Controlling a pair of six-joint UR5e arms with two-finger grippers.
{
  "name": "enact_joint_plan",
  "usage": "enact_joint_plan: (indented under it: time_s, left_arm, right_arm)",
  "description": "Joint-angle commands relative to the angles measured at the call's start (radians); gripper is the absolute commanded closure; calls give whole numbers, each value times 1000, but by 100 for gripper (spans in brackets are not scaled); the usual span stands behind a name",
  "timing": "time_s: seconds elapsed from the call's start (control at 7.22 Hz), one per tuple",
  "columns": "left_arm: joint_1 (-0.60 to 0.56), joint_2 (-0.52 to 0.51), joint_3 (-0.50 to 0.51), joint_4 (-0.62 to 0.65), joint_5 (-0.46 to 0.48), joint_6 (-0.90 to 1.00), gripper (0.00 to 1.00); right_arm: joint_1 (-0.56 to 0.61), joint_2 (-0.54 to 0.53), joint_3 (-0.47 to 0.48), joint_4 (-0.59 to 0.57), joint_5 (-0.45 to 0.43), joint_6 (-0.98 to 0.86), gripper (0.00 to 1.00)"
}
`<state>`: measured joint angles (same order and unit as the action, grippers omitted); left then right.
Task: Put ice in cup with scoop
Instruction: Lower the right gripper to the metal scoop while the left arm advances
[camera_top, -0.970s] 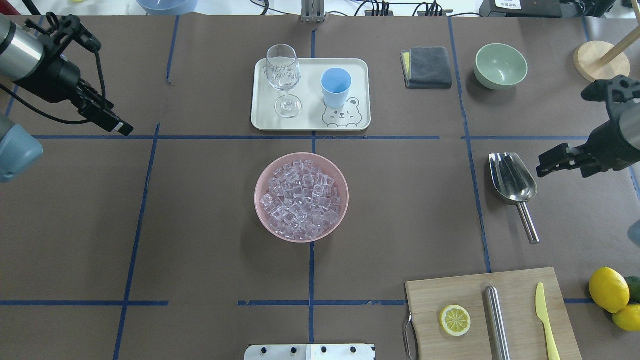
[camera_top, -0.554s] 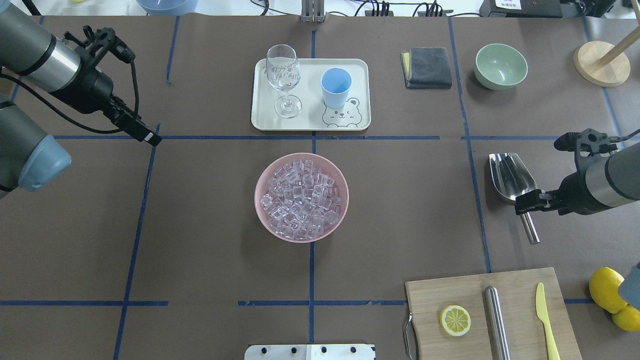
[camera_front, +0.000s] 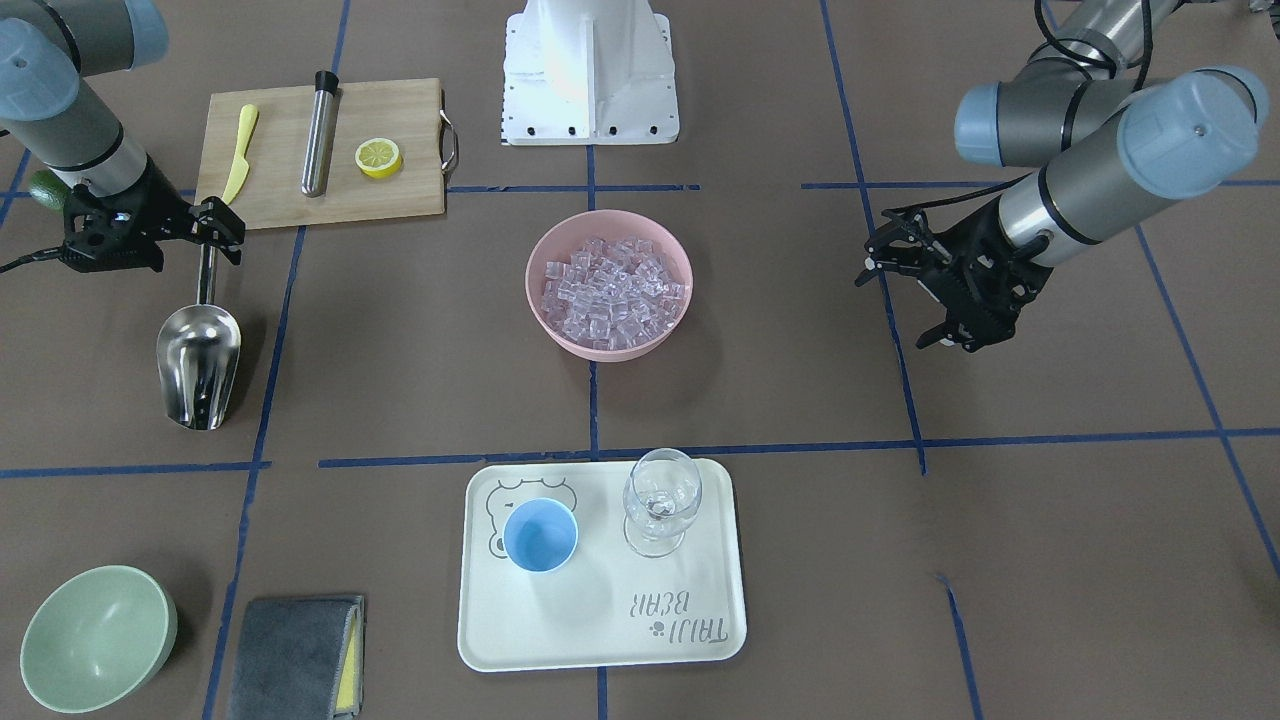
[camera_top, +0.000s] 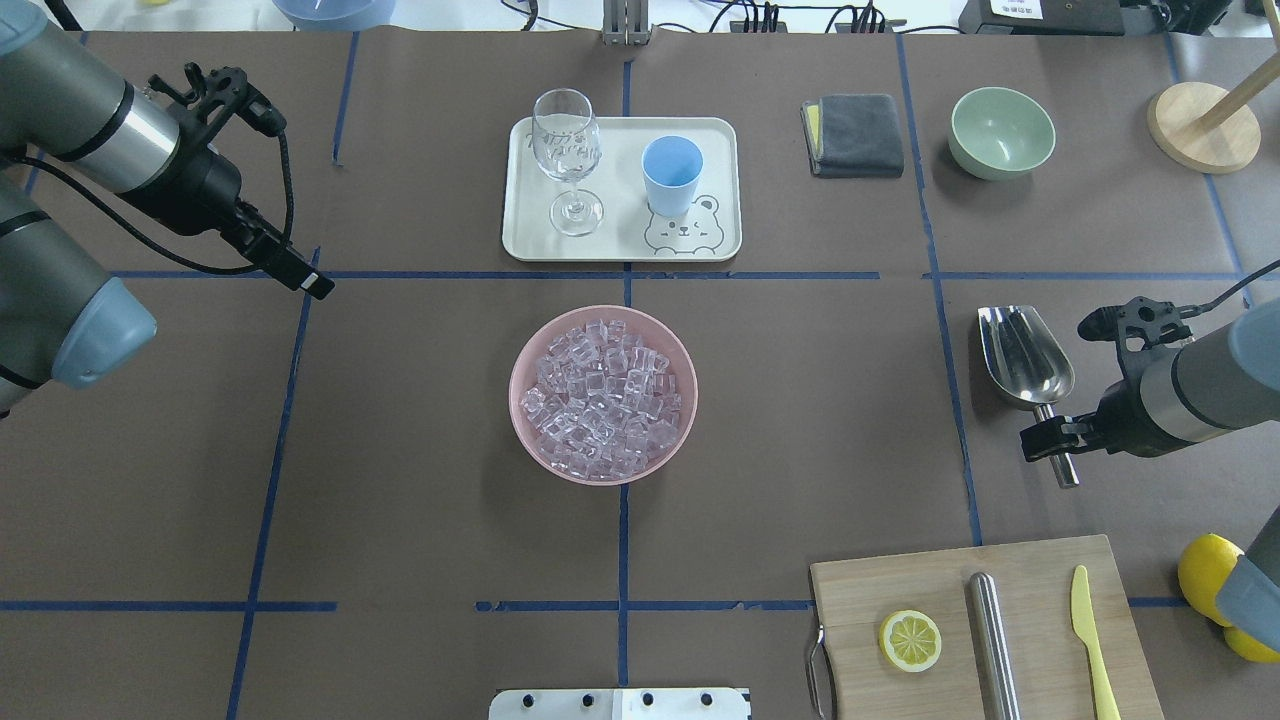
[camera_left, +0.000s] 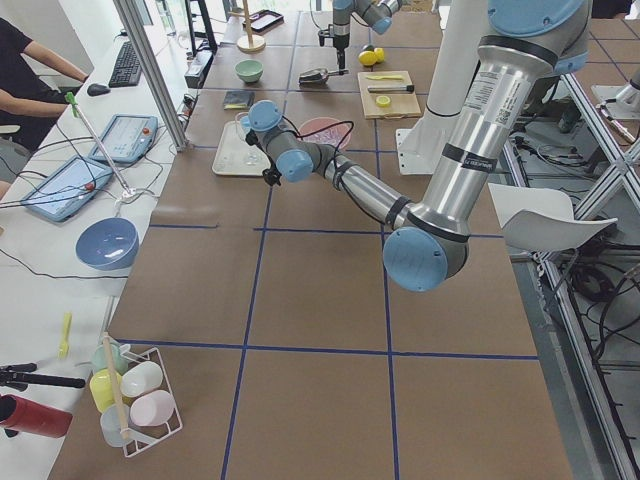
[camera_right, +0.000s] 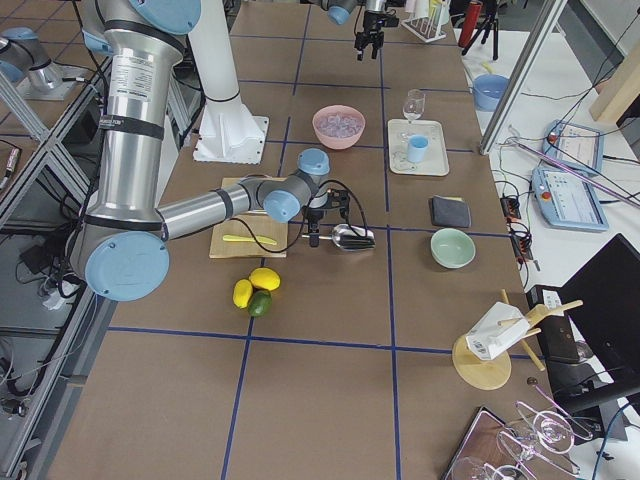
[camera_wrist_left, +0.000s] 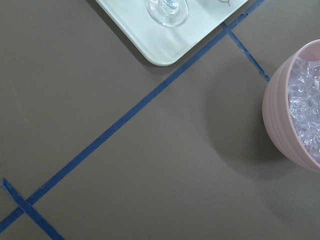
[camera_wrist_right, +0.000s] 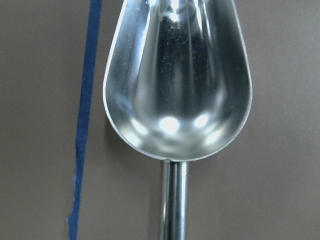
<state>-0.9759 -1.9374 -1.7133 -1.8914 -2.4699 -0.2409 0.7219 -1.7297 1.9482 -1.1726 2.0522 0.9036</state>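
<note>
Overhead exterior shows the scoop (camera_top: 1026, 355) lying on the brown table at the right of the frame, just right of a blue tape line. Its shiny steel trough points up the frame and its thin rod handle runs down and slightly right. The right gripper (camera_top: 1048, 440) is at the lower part of that handle.

The front-facing view puts the scoop (camera_front: 198, 365) at its left edge and shows the grip more plainly. The right gripper (camera_front: 213, 230) has its black jaws spread, one to either side of the handle. I cannot tell whether they touch it.

The right wrist view shows the inside of the scoop (camera_wrist_right: 175, 85), a mirror-bright hollow with a dark reflection and two bright glints near the handle root.

The ice (camera_top: 603, 395) is heaped in a pink bowl (camera_top: 520, 352) at centre frame. The cup (camera_top: 672, 172) stands upright on a white tray (camera_top: 620, 246) above it, beside a wine glass (camera_top: 567, 150).

The left gripper (camera_top: 316, 287) is over bare table at upper left, and its jaws are wide open. Its wrist view catches the side wall of the bowl (camera_wrist_left: 280, 120) and a corner of the tray (camera_wrist_left: 150, 47).
</note>
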Motion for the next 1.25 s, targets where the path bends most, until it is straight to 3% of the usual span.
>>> enact_joint_plan:
  time_s: [0.0,0.14,0.55,0.97,1.11]
  left_arm:
    - [2,0,3,0,0,0,0]
    - [3,0,4,0,0,0,0]
    - [3,0,6,0,0,2,0]
    - [3,0,8,0,0,3,0]
    - [3,0,8,0,0,3,0]
  right_arm:
    - [-2,28,-35,-2,6,-22,0]
    - [-2,51,-50,-4,6,-22,4]
    - [-2,58,-61,-6,14,-22,34]
    - [-1,56,-63,-6,14,-20,35]
    - [1,56,-61,-6,16,-22,50]
